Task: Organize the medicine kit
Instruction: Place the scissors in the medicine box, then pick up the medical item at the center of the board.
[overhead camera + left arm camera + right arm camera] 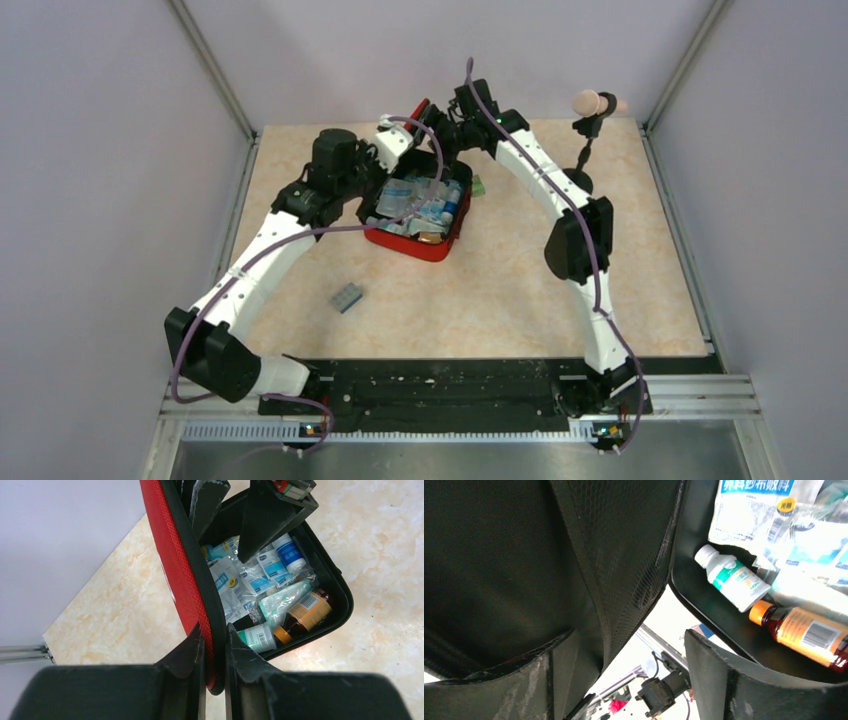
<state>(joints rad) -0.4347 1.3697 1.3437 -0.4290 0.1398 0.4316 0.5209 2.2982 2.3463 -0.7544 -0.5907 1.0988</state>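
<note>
Worktop of pale marbled beige (560,300), seen from above, with two white-and-black robot arms reaching to its far middle. At the left, a small grey-blue block (347,297) lies alone, well apart from the rest. The left arm (262,250) stretches to the medicine kit (415,215), a red soft rectangular zip pouch with black edging and lining, which lies open at the far middle with its lid raised. The left jaws are clenched on the lid's rim, one finger on the red outside and one on the black inside. In the tray lie clear sachets (235,587), a white bottle with a green label (734,580) and an amber bottle with an orange cap (804,635). At the right, the right jaws stand wide apart and hold nothing; the lid's black mesh lining (624,555) hangs close by one finger. The step appears to be handling the lid. Done well, the left grip holds firm on the rim, the right jaws clear the mesh before the lid comes down, and the bottles lie below the edge so the zip can meet.
</note>
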